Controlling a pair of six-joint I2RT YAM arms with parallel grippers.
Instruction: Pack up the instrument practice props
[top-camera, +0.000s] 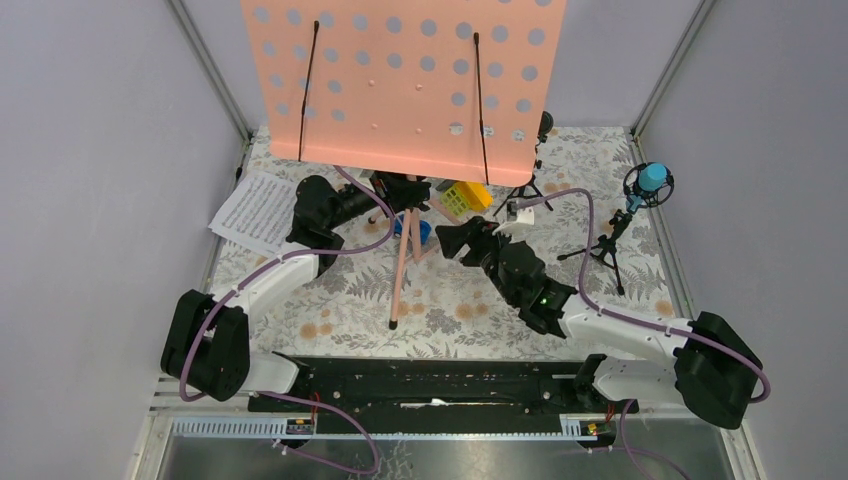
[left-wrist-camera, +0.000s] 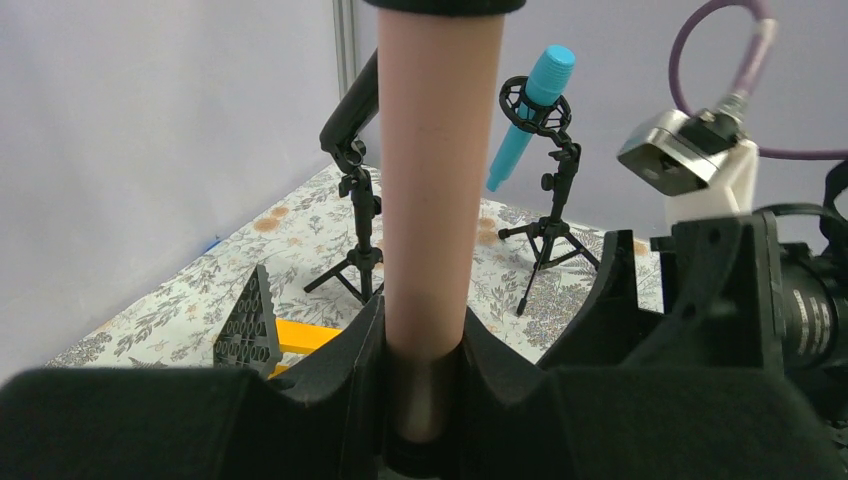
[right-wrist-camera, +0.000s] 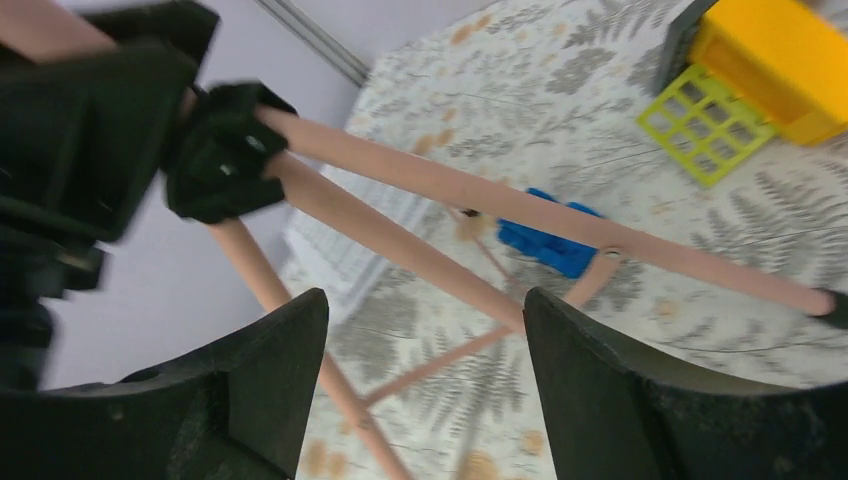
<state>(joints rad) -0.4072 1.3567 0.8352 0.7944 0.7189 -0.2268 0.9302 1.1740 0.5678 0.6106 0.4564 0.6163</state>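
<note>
The pink music stand (top-camera: 400, 80) is seen upright in the middle of the floral table (top-camera: 450, 310), its perforated desk filling the far part of the top view. Its round pole (left-wrist-camera: 435, 180) is clamped between the fingers of the left gripper (top-camera: 398, 192), just above the point where the tripod legs (right-wrist-camera: 400, 240) branch off. The right gripper (right-wrist-camera: 425, 310) is held just beside the stand on the right, with its fingers (right-wrist-camera: 270, 380) spread apart and nothing between them (only the legs and the cloth are seen through the gap).

The sheet-music pages (top-camera: 255, 212) are laid flat at the left edge of the table, beside the left arm. The black mic (left-wrist-camera: 350, 100) is set on its small tripod at the far side, partly hidden behind the desk in the top view. The blue mic (top-camera: 652, 178) is set on its own tripod near the right wall, well apart from the stand.

A blue toy car (right-wrist-camera: 545, 245) is seen under the spread legs, and a yellow crate (right-wrist-camera: 770, 60) lies a little further back.
</note>
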